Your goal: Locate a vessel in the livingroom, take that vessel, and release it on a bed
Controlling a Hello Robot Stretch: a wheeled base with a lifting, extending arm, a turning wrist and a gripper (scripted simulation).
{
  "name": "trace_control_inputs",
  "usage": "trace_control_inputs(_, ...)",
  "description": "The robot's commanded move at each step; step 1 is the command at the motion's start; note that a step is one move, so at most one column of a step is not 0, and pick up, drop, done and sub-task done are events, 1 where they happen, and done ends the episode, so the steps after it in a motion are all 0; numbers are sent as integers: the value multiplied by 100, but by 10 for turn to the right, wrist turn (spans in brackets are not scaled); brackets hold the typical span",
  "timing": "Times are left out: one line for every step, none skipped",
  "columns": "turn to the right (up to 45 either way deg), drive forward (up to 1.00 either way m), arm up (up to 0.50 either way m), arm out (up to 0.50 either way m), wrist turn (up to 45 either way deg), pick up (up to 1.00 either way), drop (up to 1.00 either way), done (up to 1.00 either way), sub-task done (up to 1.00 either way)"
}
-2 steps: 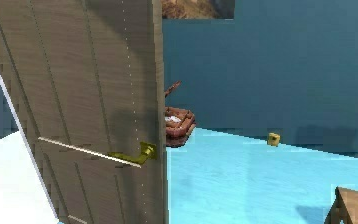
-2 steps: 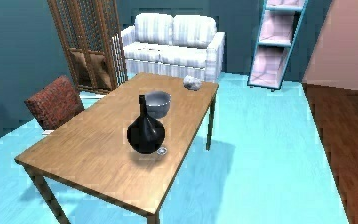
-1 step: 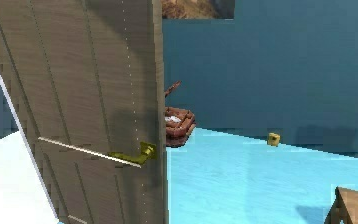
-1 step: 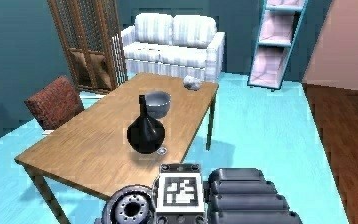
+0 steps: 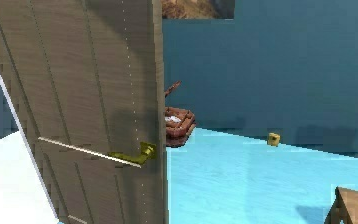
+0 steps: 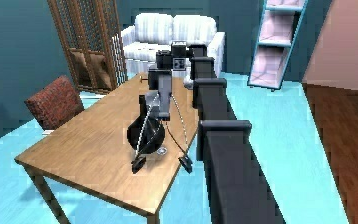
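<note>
Arm: a dark square bar (image 6: pixel 227 160) is seen rising from the arm side view's bottom edge, along the right side of the tabletop (image 6: pixel 77 150).
Gripper: the gripper (image 6: pixel 161 163) is seen over the middle of the tabletop, with two thin fingers (image 6: pixel 139 160) pointed toward the near edge.
Jaws: their state cannot be told, nor can it be told whether anything is held.
Vessel: no vessel can be made out with certainty. A dark round shape (image 6: pixel 147 132) is seen at the gripper, over the tabletop. It cannot be told whether it is a thing lying there or part of the gripper.
Chair: a red chair (image 6: pixel 55 100) is set at the tabletop's left side.
Sofa: a white striped sofa (image 6: pixel 172 32) is placed beyond the tabletop's far end, against the teal wall.
Cabinet: a wooden cabinet (image 6: pixel 87 40) with lattice doors is seen left of the sofa.
Shelf: a pale pink shelf (image 6: pixel 282 40) is seen right of the sofa.
Door: a wooden door (image 5: pixel 82 90) with a brass handle (image 5: pixel 137 153) is seen across the forward view's left.
Basket: a low brown basket (image 5: pixel 177 123) holding something pale is seen just past the door's edge, at the wall.
Floor: a small yellow thing (image 5: pixel 274 138) is seen on the pale blue floor (image 5: pixel 247 175), near the wall.
Wall: a picture (image 5: pixel 197 8) is hung at the top edge.
</note>
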Motion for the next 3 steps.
trace_control_inputs(0,0,0,0,450,0,0,0,0)
trace_control_inputs(0,0,0,0,450,0,0,0,0)
trace_control_inputs(0,0,0,0,450,0,0,0,0)
